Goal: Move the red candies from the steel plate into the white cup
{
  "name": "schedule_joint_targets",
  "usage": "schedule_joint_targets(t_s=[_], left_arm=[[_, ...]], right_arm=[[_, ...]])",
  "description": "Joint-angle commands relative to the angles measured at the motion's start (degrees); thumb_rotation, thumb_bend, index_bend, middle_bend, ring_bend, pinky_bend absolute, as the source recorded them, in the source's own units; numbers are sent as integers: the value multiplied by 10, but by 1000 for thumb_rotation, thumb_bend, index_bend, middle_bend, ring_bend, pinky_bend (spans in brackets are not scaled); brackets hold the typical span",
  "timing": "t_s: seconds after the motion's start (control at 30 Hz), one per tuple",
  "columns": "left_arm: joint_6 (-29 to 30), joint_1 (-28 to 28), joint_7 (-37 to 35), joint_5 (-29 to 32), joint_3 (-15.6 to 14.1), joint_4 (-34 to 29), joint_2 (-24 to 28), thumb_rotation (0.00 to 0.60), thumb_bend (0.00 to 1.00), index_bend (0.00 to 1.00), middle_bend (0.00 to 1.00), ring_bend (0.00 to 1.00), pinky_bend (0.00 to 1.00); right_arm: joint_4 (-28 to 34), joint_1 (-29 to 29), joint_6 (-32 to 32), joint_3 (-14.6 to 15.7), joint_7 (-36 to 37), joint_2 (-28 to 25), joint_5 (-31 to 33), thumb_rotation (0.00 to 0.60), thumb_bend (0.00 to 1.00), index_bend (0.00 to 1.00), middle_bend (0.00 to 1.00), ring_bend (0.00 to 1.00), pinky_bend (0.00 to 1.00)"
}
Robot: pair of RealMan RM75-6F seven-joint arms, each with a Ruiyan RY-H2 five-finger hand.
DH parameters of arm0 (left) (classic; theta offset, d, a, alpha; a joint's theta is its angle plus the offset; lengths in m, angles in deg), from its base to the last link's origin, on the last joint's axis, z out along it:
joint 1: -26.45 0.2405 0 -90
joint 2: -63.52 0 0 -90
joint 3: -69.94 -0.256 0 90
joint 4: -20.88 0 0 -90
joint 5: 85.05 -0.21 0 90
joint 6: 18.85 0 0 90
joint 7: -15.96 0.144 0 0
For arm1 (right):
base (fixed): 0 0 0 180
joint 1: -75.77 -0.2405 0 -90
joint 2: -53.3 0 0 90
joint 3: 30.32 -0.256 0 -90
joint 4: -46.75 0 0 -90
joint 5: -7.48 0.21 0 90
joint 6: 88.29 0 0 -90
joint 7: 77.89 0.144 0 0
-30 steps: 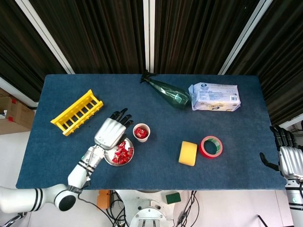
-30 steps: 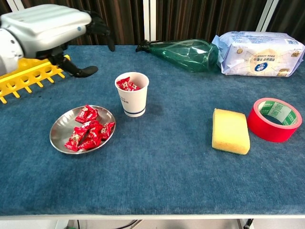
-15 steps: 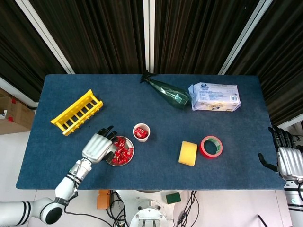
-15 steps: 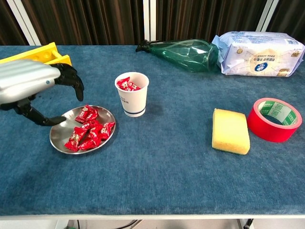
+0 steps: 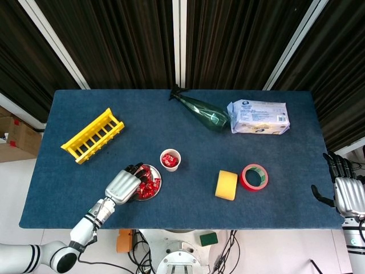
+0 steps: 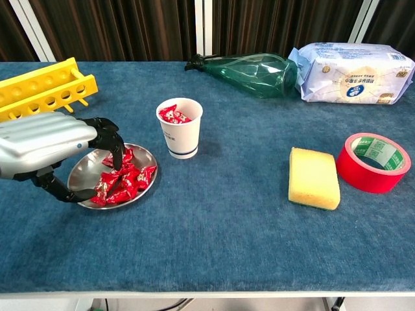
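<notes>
The left hand [image 6: 48,146] is low over the steel plate [image 6: 85,173], at the near left of the desk [image 6: 214,233]. Its dark fingers [image 6: 110,139] curl down and touch the pile of red candies [image 6: 123,180] on the plate. Its thumb sits at the near left edge of the plate. I cannot tell if it has a candy in its grip yet.

The white cup [image 6: 180,128] stands upright just to the right of the plate and a bit farther back. There are already some red candies in the cup, near the top.

The right hand [image 5: 348,191] is far away, off the right edge of the desk. Its fingers are spread apart and it holds nothing.

A yellow rack [image 6: 40,89] lies on the far left of the desk. A green bottle [image 6: 256,66] lies on its side at the far edge, and a white packet [image 6: 353,65] lies just to its right. A yellow sponge [image 6: 313,178] sits right of the cup, with a red tape roll [image 6: 373,162] just beside it on the right.
</notes>
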Motion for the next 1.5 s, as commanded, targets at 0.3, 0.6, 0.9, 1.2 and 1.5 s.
schedule_joint_targets(t_s=[0.3,0.6,0.9,1.2,1.5], left_arm=[[-8,3,13,9,4,10,-8,600,284,426,236,80,230],[-15,3,11,7,7,19,-14,600,285,452,235,80,231],[-16,4,8,3,9,24,-17,600,306,512,236,80,231],[-6,8,2,-8,14,23,-17,600,326,569,236,80,233],[17,14,-5,-24,26,-5,7,600,331,576,237,80,233]], right_arm=[[0,-1,1,-1,-1,1,2,600,327,0,0,0,0],[0,0,0,-1,-2,1,2,600,327,0,0,0,0],[0,-1,2,-1,-5,2,3,600,327,0,0,0,0],[0,-1,2,-1,-4,1,3,600,327,0,0,0,0],[0,0,0,0,-2,1,2,600,327,0,0,0,0]])
